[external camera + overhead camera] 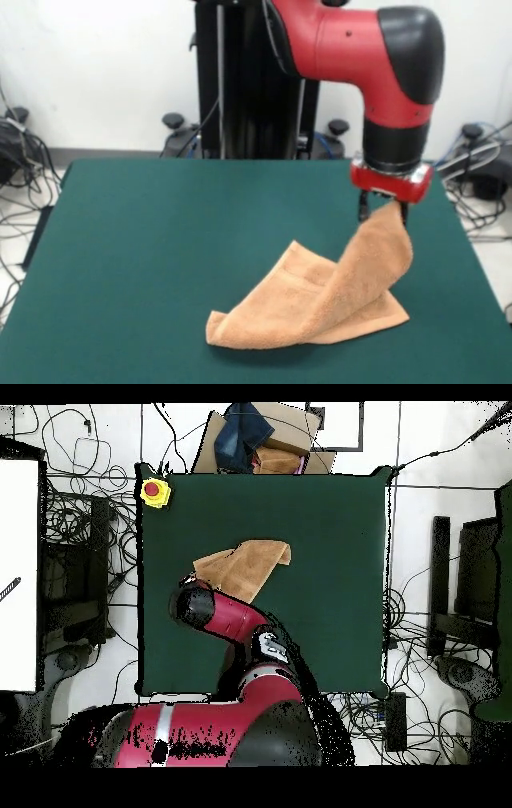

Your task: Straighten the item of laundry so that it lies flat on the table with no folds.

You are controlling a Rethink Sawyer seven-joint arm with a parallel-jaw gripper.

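Observation:
The orange-tan terry towel (320, 300) lies partly folded on the dark green table (160, 240) at the front right in the front view. One corner of it is lifted, and my gripper (384, 212) is shut on that corner above the table. The raised part drapes down over the rest of the towel, which stays bunched and doubled on the felt. In the overhead view the towel (250, 562) lies left of the table's (330, 584) middle, and the arm's wrist (192, 602) covers the gripper and the held corner.
A yellow box with a red button (154, 491) sits on one table corner in the overhead view. Cardboard and dark cloth (255, 434) lie beyond the far edge. Cables lie on the floor around the table. The pedestal (248, 80) stands behind the table.

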